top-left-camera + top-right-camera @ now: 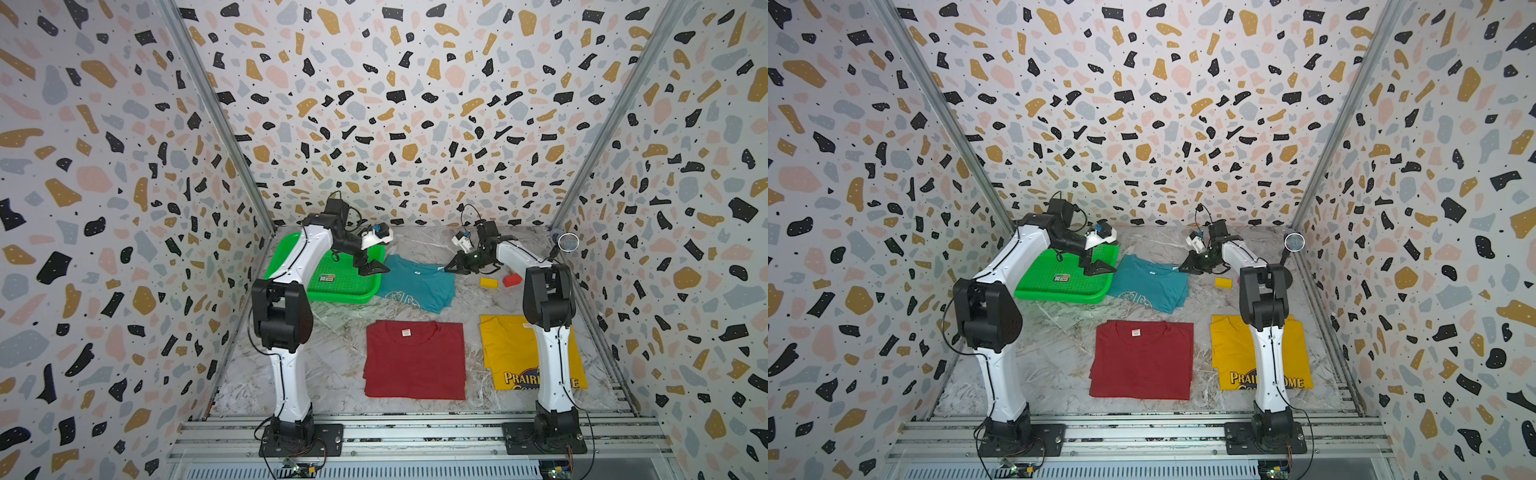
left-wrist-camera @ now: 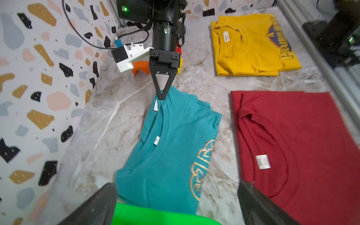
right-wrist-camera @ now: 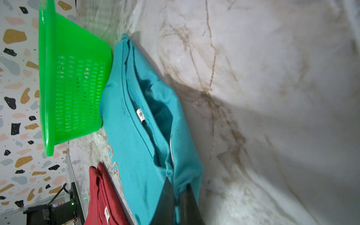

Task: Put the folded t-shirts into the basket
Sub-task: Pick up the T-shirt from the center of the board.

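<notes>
Ops: Pincers?
Dev: Right pincer [image 2: 162, 96] clamped on teal shirt [image 1: 415, 282] corner; shirt on surface [image 1: 340, 353], against basket [image 1: 340, 297]. Left pincer [image 1: 371, 266] wide open above basket edge. Red shirt [image 1: 415, 361], yellow shirt [image 1: 507, 353] on surface too.

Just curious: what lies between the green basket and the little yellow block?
The folded teal t-shirt, its corner pinched by the right gripper; both top views show it beside the basket.
</notes>
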Tool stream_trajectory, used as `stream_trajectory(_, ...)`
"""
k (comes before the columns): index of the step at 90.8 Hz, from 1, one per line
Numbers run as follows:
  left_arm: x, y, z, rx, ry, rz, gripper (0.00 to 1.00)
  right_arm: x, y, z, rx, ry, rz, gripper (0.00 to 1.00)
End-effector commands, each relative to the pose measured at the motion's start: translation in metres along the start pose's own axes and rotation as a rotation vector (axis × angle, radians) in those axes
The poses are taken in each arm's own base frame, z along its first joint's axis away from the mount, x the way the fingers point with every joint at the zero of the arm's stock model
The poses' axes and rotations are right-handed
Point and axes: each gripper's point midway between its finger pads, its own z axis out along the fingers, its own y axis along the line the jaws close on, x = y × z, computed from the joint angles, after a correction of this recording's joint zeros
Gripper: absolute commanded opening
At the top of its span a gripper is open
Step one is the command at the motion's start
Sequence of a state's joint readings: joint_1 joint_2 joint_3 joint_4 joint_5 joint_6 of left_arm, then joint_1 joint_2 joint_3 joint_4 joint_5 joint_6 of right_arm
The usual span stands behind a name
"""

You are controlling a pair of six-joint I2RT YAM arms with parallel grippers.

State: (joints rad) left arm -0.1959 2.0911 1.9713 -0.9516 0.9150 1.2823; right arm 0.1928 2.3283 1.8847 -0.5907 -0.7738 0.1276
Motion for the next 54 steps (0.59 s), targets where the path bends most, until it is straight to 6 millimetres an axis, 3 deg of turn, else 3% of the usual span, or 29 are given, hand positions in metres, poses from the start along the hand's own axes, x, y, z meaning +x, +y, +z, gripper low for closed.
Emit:
stream_trajectory(1,0.005,-0.001,0.029,0.052,0.016,0.188,0.99,-0.008,0.029,-0.030,0.005,-0.049,-0.159,0.00)
stream_trajectory(21,0.017,0.000,0.064,0.088,-0.005,0.228,0.97,0.006,0.036,-0.056,0.108,-0.133,-0.387,0.00)
stream_trajectory(54,0.018,0.004,0.076,0.096,-0.032,0.202,0.97,0.025,0.046,-0.081,0.206,-0.113,-0.644,0.00)
